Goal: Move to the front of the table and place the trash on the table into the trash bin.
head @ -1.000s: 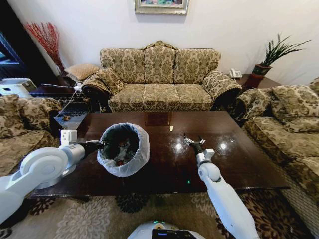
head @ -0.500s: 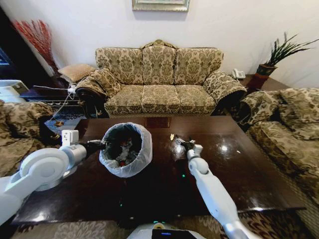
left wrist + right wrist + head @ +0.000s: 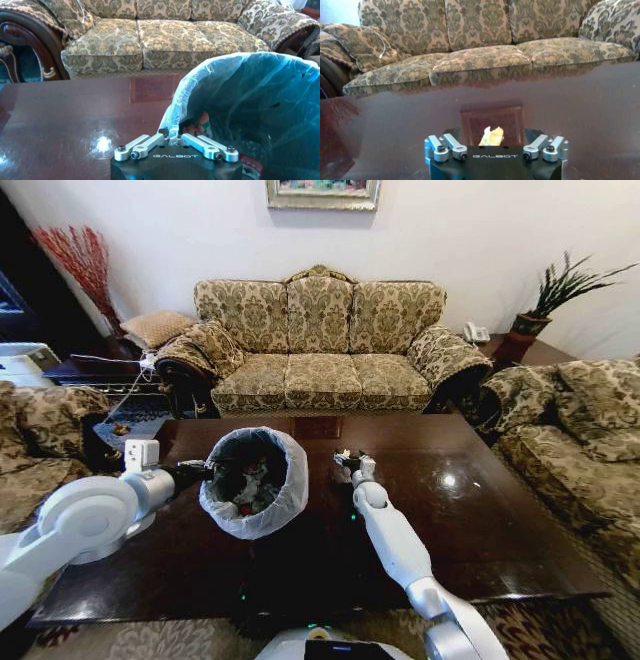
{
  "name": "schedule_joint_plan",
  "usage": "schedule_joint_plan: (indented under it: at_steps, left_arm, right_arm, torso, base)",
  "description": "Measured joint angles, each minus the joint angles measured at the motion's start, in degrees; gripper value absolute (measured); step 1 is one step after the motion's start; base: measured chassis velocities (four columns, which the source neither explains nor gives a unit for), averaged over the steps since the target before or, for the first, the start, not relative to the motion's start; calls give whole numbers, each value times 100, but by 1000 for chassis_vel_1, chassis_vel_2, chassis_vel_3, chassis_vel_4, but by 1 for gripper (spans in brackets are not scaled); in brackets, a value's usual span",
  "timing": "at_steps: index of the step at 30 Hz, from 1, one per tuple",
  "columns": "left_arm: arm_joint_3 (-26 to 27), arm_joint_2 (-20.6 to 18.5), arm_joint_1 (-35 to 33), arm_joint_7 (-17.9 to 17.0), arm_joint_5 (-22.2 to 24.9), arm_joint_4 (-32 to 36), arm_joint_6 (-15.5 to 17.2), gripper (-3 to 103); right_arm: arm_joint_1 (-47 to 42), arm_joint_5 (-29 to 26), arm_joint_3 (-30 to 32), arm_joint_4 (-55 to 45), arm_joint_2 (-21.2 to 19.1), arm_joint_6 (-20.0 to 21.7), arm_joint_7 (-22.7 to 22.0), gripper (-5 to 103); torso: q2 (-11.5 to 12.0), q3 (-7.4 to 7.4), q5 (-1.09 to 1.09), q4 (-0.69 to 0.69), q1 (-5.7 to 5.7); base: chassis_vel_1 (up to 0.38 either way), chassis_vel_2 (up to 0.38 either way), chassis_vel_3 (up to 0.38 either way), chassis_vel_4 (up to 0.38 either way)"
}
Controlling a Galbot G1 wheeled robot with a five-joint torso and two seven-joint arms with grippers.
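Yellowish scrap (image 3: 491,135) between spread end effector (image 3: 492,139) fingers

The right claw (image 3: 349,459) has swung left across the desk (image 3: 480,510), ending much nearer the trash bin (image 3: 252,480), with a small yellowish scrap (image 3: 491,135) between its spread fingers.

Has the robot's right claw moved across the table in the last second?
Yes. The right gripper has swung toward the trash bin, away from the glare spot on the table, and now sits over a small yellowish scrap.
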State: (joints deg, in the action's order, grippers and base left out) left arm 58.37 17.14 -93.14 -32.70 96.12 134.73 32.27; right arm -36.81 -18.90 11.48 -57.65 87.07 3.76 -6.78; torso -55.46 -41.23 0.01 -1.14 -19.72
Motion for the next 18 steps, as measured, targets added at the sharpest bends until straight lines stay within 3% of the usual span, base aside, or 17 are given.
schedule_joint_plan:
  at_steps: [1, 4, 10, 11, 13, 18]
  left_arm:
    - [-2, -12, 3, 4, 2, -9, -2, 0]
    - [-4, -19, 4, 9, 13, -9, -2, 0]
    - [-9, -22, 28, 9, 20, -49, -21, 0]
    - [-9, -22, 28, 9, 20, -49, -21, 0]
    - [-2, -6, 41, 18, 19, -51, -30, 0]
    - [11, 1, 39, 24, 9, -59, -37, 0]
  right_arm:
    - [42, 7, 7, 103, 44, -13, 3, 79]
    - [91, 47, 27, 250, 117, -35, -35, 74]
    - [103, 103, 37, 381, 155, -112, -89, 47]
    - [103, 103, 37, 381, 155, -112, -89, 47]
    - [91, 103, 34, 406, 137, -131, -83, 36]
    - [83, 57, 33, 432, 117, -95, -73, 20]
  torso:
    - [0, 0, 0, 0, 1]
    - [-1, 2, 0, -2, 5]
    - [-1, 2, -1, -3, 5]
    - [-1, 2, -1, -3, 5]
    - [-1, 2, -1, -2, 4]
    - [-1, 2, -1, -1, 5]
  base:
    - [0, 0, 0, 0]
    - [0, 0, 0, 0]
    - [0, 0, 0, 0]
    - [0, 0, 0, 0]
    - [0, 0, 0, 0]
    - [0, 0, 0, 0]
